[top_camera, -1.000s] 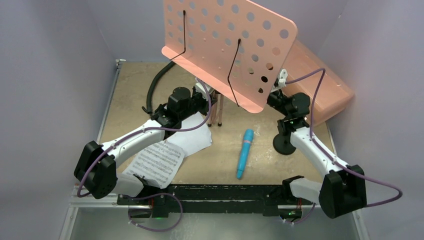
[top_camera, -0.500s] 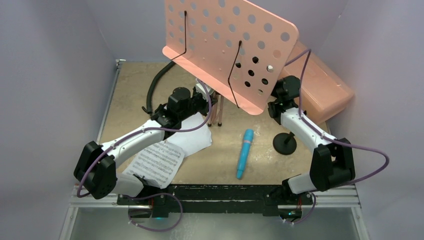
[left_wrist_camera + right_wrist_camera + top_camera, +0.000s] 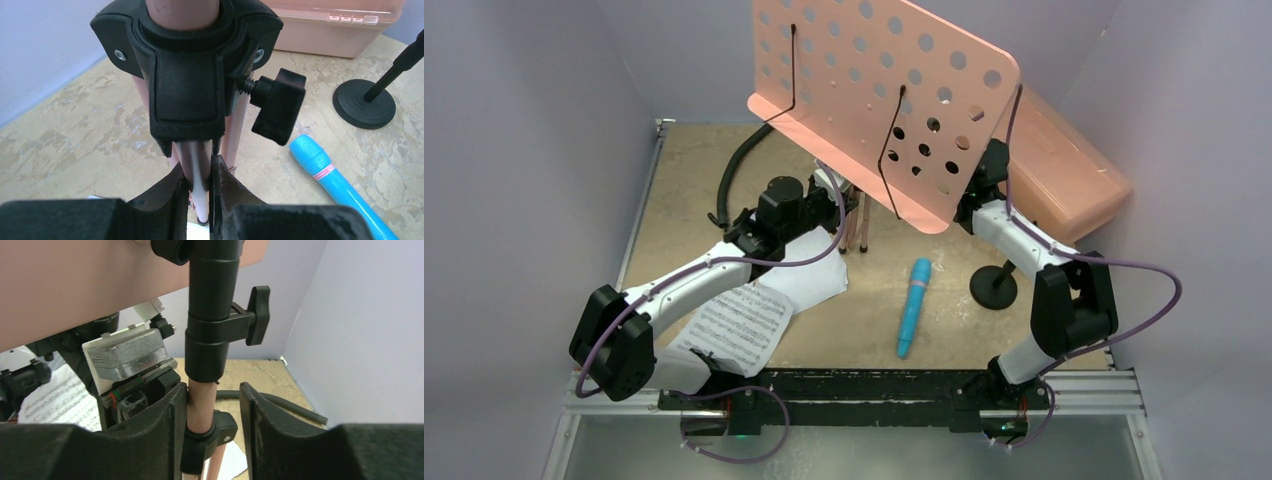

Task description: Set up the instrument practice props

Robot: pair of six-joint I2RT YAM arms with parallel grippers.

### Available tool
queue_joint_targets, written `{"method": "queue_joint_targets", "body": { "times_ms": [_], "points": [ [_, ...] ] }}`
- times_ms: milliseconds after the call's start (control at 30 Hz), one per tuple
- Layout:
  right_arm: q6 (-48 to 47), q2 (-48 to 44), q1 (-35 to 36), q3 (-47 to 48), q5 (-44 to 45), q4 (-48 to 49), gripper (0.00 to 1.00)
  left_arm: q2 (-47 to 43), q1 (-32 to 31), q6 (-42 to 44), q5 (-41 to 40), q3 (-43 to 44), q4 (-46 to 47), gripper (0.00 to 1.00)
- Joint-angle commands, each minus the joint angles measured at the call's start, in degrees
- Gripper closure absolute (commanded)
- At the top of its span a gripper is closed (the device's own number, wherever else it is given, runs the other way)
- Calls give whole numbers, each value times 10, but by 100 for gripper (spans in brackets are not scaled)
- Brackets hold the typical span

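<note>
The pink perforated music stand stands upright at the back middle of the table. My left gripper is shut on a thin rod at the stand's folded legs, just under the black leg collar. My right gripper reaches in under the stand's plate with its jaws around the pink pole. One finger touches the pole and a gap shows at the other. Two white sheet-music pages lie under the left arm. The blue microphone lies flat beside the black mic stand.
A curved black hose lies at the back left. The large translucent pink box leans at the back right, close behind the right arm. Purple walls close in the table on three sides.
My right arm has moved a little further in under the music stand's plate, and its jaws have narrowed around the pink pole. The left arm has not moved.
</note>
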Motion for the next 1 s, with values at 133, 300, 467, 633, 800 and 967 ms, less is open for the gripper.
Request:
{"method": "queue_joint_targets", "body": {
  "times_ms": [133,300,467,633,800,967],
  "points": [
    [35,24,8,42,-49,70,64,-34,3,16,8,14,52,100],
    [39,21,10,33,-61,83,74,-33,3,17,13,16,50,100],
    [50,25,11,34,-74,98,100,-31,3,16,13,21,47,100],
    [49,21,12,34,-57,97,100,-35,2,10,2,26,47,100],
    [41,13,12,46,-30,70,100,-54,3,-3,-20,15,52,67],
    [31,-2,12,53,-6,43,100,-93,4,-13,-43,-46,99,47]
  ]
}}
